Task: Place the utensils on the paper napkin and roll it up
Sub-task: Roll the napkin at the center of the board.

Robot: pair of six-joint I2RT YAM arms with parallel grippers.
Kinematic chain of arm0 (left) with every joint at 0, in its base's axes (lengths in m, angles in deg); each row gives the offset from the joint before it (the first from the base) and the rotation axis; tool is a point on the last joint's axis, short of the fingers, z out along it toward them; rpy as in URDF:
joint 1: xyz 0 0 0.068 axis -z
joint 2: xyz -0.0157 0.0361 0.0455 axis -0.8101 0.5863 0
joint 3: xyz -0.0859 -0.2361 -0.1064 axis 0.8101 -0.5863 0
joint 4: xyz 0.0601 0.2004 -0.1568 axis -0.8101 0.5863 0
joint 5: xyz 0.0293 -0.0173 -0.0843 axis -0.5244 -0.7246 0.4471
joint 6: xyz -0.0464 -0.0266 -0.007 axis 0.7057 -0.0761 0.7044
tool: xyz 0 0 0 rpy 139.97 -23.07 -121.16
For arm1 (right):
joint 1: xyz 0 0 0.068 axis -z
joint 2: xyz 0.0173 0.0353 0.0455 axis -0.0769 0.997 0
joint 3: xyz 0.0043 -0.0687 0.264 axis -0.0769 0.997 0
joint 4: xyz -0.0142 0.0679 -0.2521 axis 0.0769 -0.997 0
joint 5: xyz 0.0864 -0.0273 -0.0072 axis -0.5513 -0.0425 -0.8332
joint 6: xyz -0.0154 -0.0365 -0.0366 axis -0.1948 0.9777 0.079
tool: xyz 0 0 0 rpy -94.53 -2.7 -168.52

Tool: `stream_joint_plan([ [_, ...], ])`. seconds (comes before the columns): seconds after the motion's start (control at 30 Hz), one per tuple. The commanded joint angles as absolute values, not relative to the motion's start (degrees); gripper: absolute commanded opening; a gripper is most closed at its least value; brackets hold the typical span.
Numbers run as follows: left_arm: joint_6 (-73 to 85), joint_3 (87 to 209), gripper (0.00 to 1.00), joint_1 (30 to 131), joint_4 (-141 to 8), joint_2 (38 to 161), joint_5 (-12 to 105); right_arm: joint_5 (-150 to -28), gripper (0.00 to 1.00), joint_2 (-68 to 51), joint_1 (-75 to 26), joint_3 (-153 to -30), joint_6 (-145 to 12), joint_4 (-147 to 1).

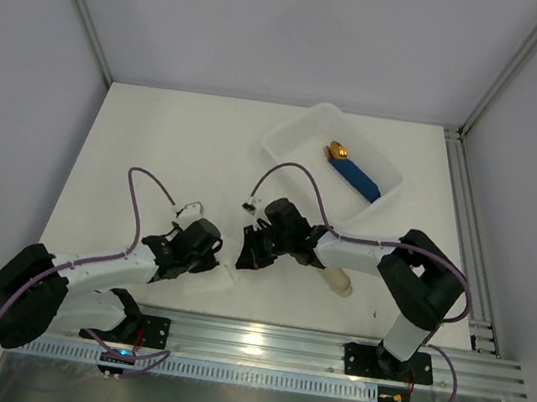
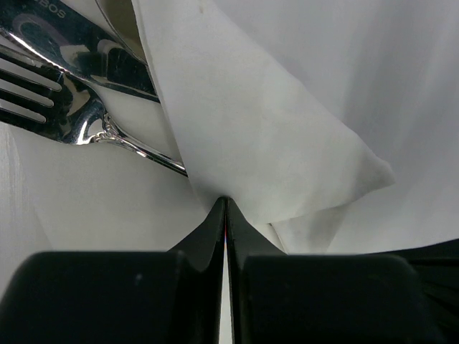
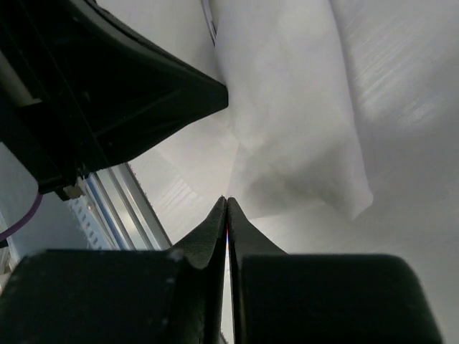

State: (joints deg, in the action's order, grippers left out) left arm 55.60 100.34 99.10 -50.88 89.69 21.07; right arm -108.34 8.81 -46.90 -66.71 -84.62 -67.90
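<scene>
Shows the left gripper (image 2: 226,203) clenched, tips touching the folded paper napkin (image 2: 272,129), with the utensils (image 2: 64,93) sticking out from under the fold at 10 o'clock. Shows the right gripper (image 3: 226,203) clenched too, tips at the napkin's lower edge. Puts the napkin between both grippers, toward 6 o'clock on the table (image 1: 156,144).

Top view bright, even overhead light, glare patch on front rail (image 1: 253,338). Wrist views dimmer, v. close: black fingers (image 2: 129,294) blurred, hard reflections on utensils (image 2: 68,107), paper napkin (image 2: 272,143) folds shaded grey.
</scene>
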Motion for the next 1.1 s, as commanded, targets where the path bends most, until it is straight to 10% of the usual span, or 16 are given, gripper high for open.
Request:
stream_joint_plan([
  [0.0,56.0,99.6,0.0,99.5,-50.8,90.1,20.6,-107.8,0.04,11.0,-47.2,-70.1,-84.6,-61.6],
  [1.07,55.6,105.1,0.0,99.8,-44.2,91.3,17.9,-106.8,0.04,27.5,-48.0,-80.8,-82.4,-68.7],
])
